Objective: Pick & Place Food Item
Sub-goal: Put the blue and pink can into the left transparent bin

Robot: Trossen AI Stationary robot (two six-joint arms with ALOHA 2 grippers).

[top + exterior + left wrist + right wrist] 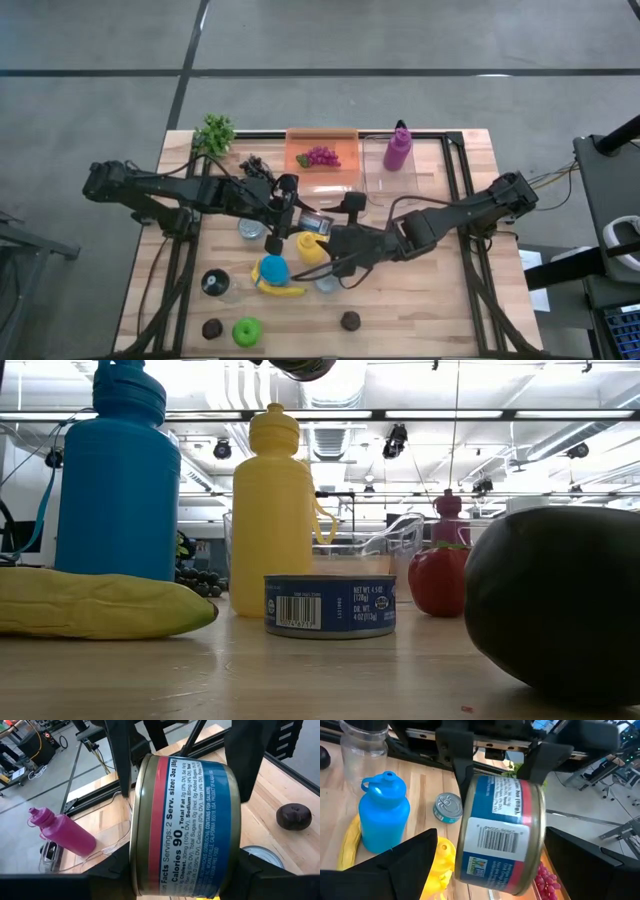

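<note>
A salmon can (315, 220) with a blue and red label hangs in the air over the table's middle, between my two grippers. It fills the left wrist view (185, 820) and shows in the right wrist view (502, 835). My left gripper (300, 212) (185, 875) reaches in from the table's left and is shut on the can. My right gripper (335, 238) (492, 840) comes from the right and is open. Its fingers (410, 860) stand on either side of the can, and the yellow bottle shows in the gap beside one of them. My left gripper pinches the can between its two fingers (462, 757), one at each rimmed end (137, 835), with the label between them. The fingers come from the table's left. The can lies on its side, lifted clear of the table.
Under the grippers stand a yellow bottle (310, 248), a blue bottle (272, 270), a banana (282, 291) and two cans (250, 228) (325, 283). Grapes (322, 157) lie on an orange tray and a purple bottle (398, 150) in a clear bin. A green apple (246, 331) and dark balls (350, 320) lie near.
</note>
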